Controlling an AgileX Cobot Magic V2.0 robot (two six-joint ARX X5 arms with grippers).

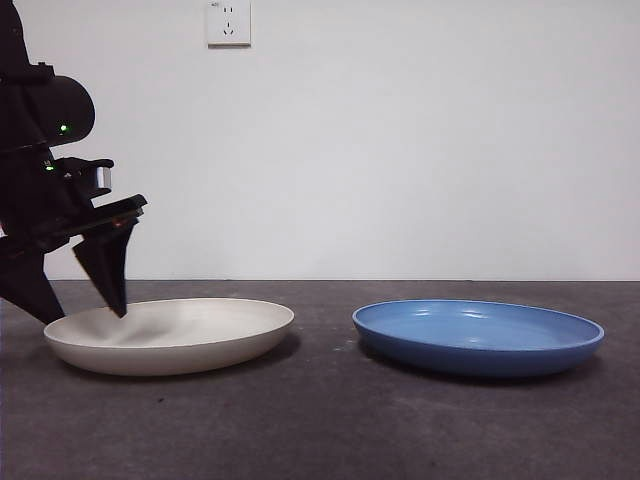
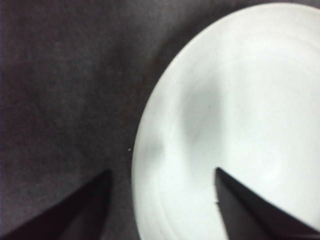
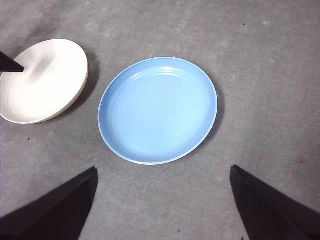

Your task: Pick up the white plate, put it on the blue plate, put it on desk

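The white plate (image 1: 175,333) lies on the desk (image 1: 320,420) at the left, and the blue plate (image 1: 478,335) lies on the desk at the right, a gap between them. My left gripper (image 1: 75,305) is open and down at the white plate's left rim, one jaw over the inside and one outside. In the left wrist view the open left gripper (image 2: 162,172) straddles the white plate's (image 2: 240,115) rim. My right gripper (image 3: 162,169) is open and empty, high above the desk, looking down on the blue plate (image 3: 157,110) and the white plate (image 3: 45,82).
A white wall with a power socket (image 1: 228,22) stands behind the desk. A black tip of the left gripper (image 3: 10,64) shows at the white plate's edge in the right wrist view.
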